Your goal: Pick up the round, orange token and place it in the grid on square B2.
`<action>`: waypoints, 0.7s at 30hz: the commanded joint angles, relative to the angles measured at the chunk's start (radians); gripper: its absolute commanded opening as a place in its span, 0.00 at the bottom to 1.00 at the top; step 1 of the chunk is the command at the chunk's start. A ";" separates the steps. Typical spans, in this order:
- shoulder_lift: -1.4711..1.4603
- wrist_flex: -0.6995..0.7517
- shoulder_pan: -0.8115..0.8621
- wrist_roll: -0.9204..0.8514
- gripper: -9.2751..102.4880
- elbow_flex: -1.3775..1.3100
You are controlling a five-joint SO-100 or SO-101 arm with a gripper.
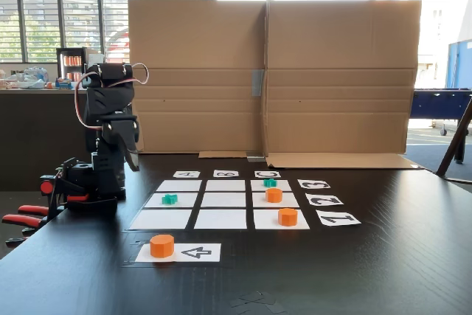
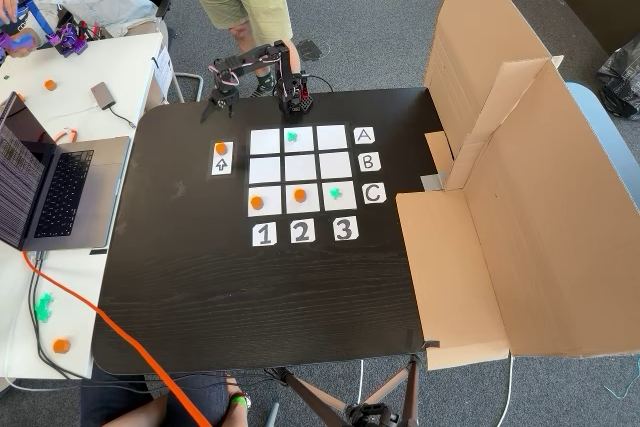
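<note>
Orange and untouched, the round token (image 1: 161,245) sits nearest the camera on the arrow-marked card (image 1: 196,252), just outside the grid (image 1: 221,219). Beyond it, square B2 (image 1: 224,199) lies bare at the centre; two other orange tokens (image 1: 287,216) and two teal tokens (image 1: 169,198) occupy neighbouring cells. Judging by this, the pick has not begun and everything remains to do. Farther back, the gripper (image 2: 218,104) hangs off the grid's edge, holding nothing; its finger spread cannot be told.
</note>
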 commanded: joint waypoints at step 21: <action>-0.491 -0.012 -0.097 -0.063 0.55 -0.407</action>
